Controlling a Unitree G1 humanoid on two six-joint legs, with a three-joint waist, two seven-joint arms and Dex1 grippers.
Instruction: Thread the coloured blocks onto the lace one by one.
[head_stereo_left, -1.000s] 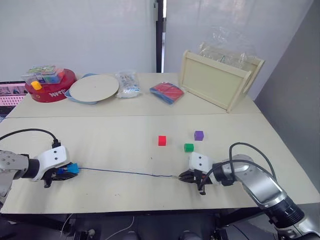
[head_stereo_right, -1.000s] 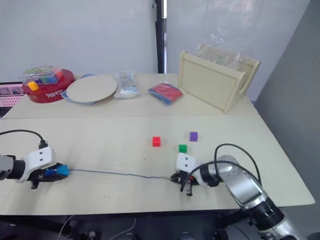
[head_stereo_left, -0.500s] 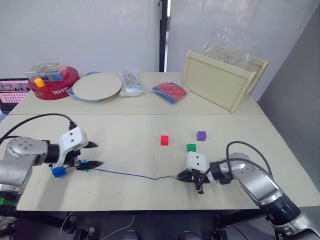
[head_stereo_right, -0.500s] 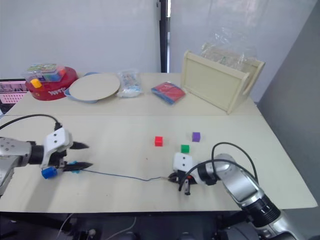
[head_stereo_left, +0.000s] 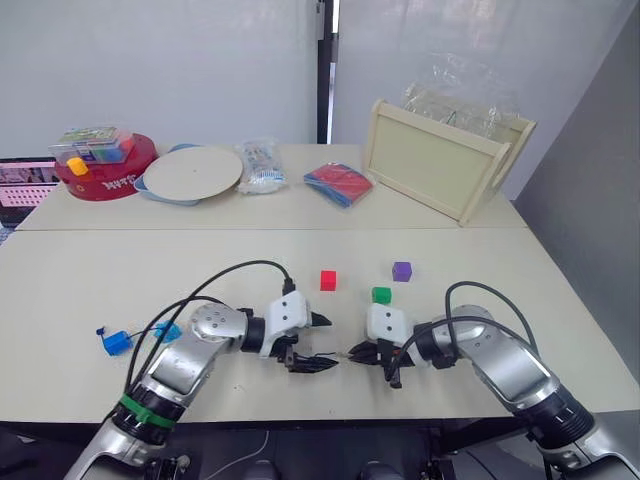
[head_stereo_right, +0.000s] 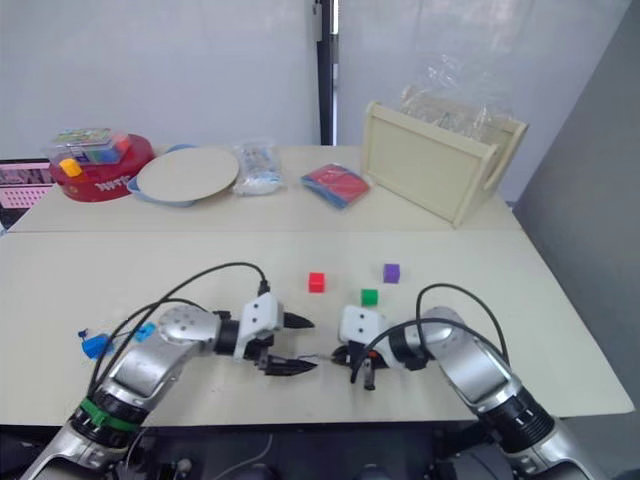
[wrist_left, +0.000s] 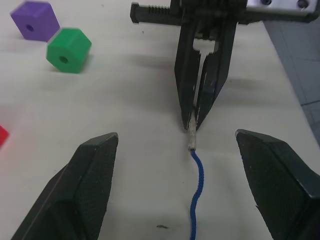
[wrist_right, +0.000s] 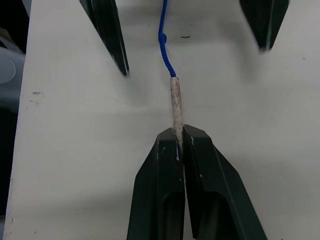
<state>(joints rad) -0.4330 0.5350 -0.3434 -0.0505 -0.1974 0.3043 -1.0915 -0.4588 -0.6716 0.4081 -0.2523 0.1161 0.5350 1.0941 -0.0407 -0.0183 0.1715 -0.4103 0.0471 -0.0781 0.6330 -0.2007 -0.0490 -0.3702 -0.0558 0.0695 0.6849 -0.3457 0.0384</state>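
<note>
Fingers of the right gripper (wrist_right: 178, 137) are pinched tight on the pale stiff tip (wrist_right: 176, 102) of the lace (wrist_left: 196, 187), at the table's (head_stereo_left: 500, 250) front edge. Facing it, the left gripper (wrist_left: 175, 150) gapes wide, its fingers either side of the lace, touching nothing. Green block (head_stereo_left: 380, 295), purple block (head_stereo_left: 401, 271) and red block (head_stereo_left: 327, 280) sit just beyond; two blue blocks (head_stereo_left: 117, 343) lie far left.
</note>
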